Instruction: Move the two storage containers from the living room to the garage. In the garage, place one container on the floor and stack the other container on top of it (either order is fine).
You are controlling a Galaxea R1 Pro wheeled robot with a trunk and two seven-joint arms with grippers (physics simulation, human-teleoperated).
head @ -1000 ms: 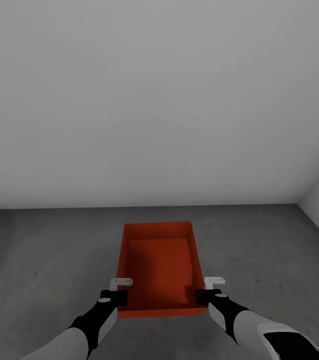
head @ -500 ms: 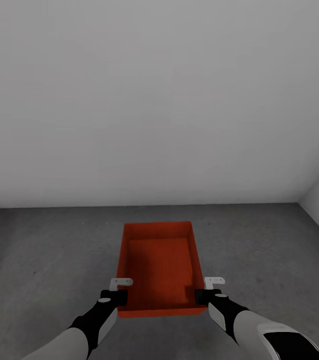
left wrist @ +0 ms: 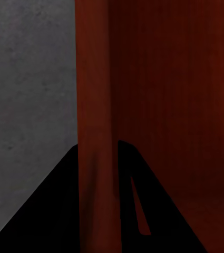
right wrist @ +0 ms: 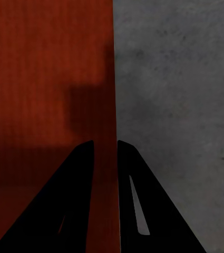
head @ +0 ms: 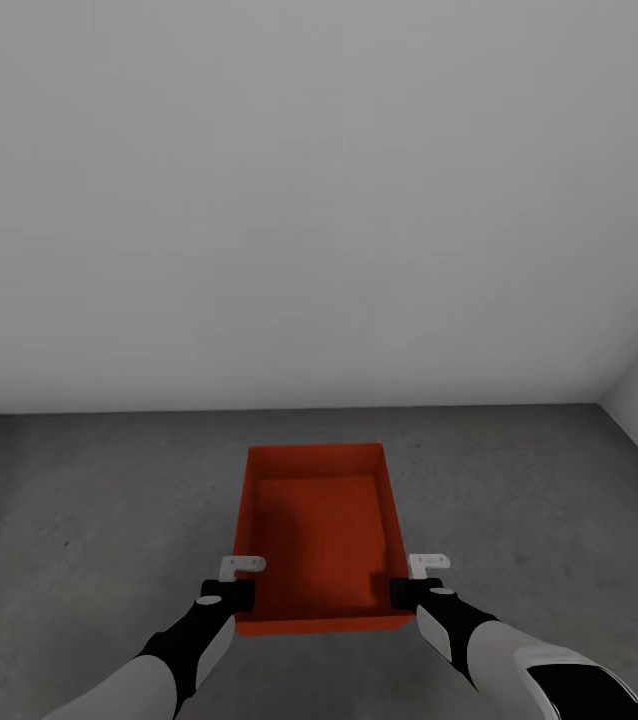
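While each claw (left [head: 242, 597], right [head: 402, 592]) pinches the container [head: 319, 535] wall.

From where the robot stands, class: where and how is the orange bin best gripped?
By its two long side walls near the close end, from above, one end effector each. The bin is lidless with thin upright walls; the left end effector and right end effector each straddle a wall.

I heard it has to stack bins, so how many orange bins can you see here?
1. The orange bin sits over the grey floor near the white wall, held by the left tool and right tool. A second may be out of frame.
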